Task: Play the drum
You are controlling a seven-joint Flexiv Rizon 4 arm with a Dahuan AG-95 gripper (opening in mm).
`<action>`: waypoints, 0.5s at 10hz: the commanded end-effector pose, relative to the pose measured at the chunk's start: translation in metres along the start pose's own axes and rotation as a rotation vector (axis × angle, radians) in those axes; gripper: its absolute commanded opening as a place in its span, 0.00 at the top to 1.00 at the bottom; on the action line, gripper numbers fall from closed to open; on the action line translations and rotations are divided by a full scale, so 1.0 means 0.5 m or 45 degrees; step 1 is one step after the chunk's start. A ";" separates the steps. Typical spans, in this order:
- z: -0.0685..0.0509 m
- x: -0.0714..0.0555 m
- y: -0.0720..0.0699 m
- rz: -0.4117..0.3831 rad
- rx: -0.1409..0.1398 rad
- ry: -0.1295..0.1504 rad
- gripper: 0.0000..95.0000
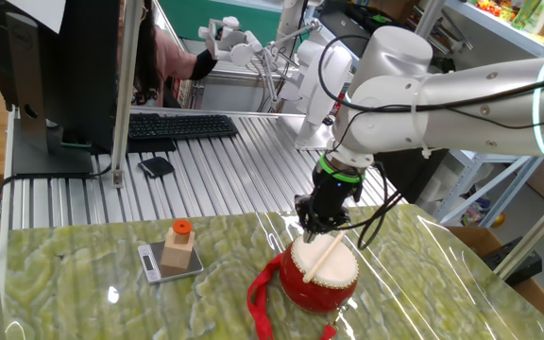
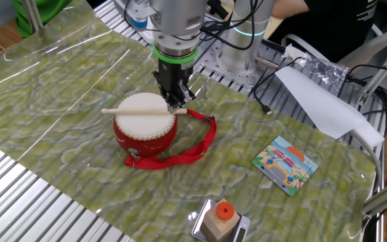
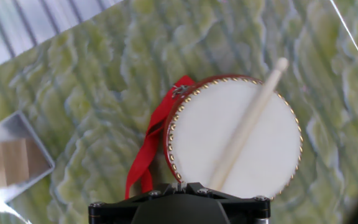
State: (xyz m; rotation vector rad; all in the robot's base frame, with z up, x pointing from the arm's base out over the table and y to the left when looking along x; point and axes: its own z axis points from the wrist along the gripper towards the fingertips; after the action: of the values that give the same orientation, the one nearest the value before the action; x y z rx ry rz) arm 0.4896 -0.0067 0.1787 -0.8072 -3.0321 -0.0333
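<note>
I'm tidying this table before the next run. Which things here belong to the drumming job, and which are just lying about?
Belongs to the job:
- drum
- drumstick, lying across the drum's skin
- gripper, shut and empty above the drum

Lying about:
- wooden block with orange cap, on a small digital scale
- picture card
- keyboard

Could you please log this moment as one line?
claw: shut, empty | drumstick: lying across drum skin | drum: upright on table
</note>
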 end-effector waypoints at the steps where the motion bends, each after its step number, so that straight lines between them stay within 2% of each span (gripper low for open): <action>1: -0.007 0.010 -0.014 0.212 -0.005 0.001 1.00; 3: -0.013 0.014 -0.022 0.264 -0.010 0.005 1.00; 5: -0.016 0.019 -0.031 0.271 -0.023 0.010 1.00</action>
State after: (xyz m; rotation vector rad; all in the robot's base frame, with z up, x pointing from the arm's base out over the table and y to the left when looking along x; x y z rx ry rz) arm 0.4737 -0.0156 0.1862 -1.1189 -2.9239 -0.0600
